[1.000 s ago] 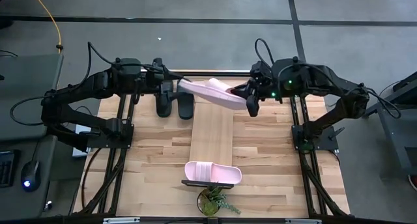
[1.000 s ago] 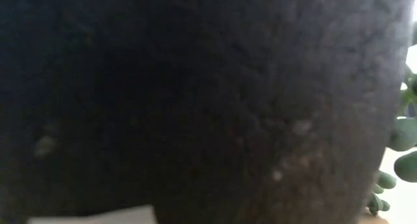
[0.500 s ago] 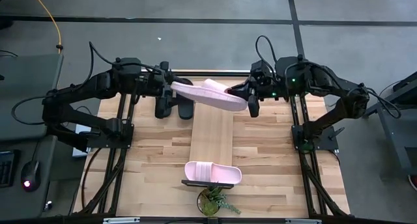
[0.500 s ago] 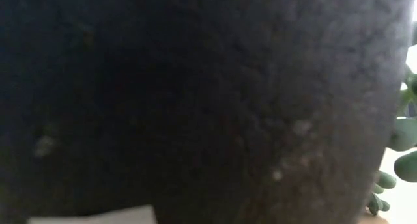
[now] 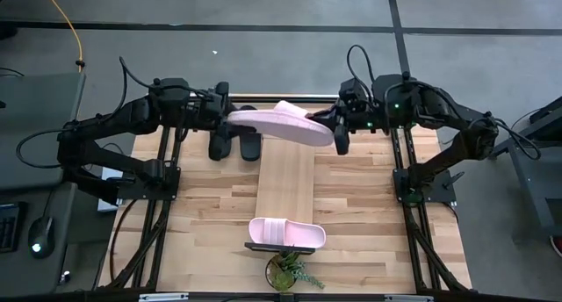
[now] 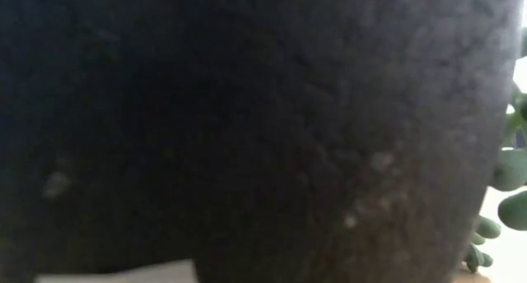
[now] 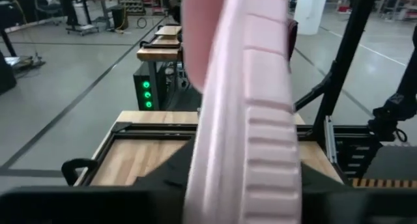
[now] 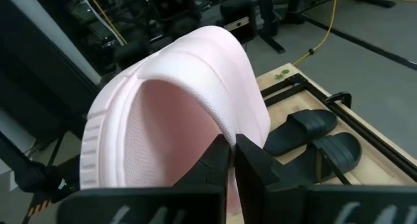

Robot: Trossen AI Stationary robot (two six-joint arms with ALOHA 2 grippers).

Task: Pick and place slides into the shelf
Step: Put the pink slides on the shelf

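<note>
A pale pink slide (image 5: pixel 281 124) hangs in the air above the far end of the shelf (image 5: pixel 288 175), between both grippers. My left gripper (image 5: pixel 228 118) is closing on its left end and my right gripper (image 5: pixel 332 128) is shut on its strap. In the left wrist view the slide's ribbed sole (image 7: pixel 251 120) runs away from the fingers. The other pink slide (image 5: pixel 286 233) rests sole down on the shelf's near end. The black slides (image 5: pixel 235 142) lie side by side on the tabletop, left of the shelf. My left gripper has the slide's left end (image 5: pixel 235 118) between its fingers, coming level from the table's left; the gripper's own body hides the place of contact. My right gripper pinches the strap's edge (image 8: pixel 225 129), one finger (image 8: pixel 218 160) under the strap and one outside. It comes level from the table's right, and the slide hangs clear of the shelf.
A small potted plant (image 5: pixel 288 271) stands at the table's near edge, just past the shelf's near end. Its dark pot (image 6: pixel 247 127) fills the low view. Black frame rails (image 5: pixel 162 175) run along both sides of the tabletop.
The pink slide has swung from a slant to lie nearly level across the table, and its left end has gone toward the left gripper and now sits between its fingers. My right gripper has kept its hold and barely moved.
</note>
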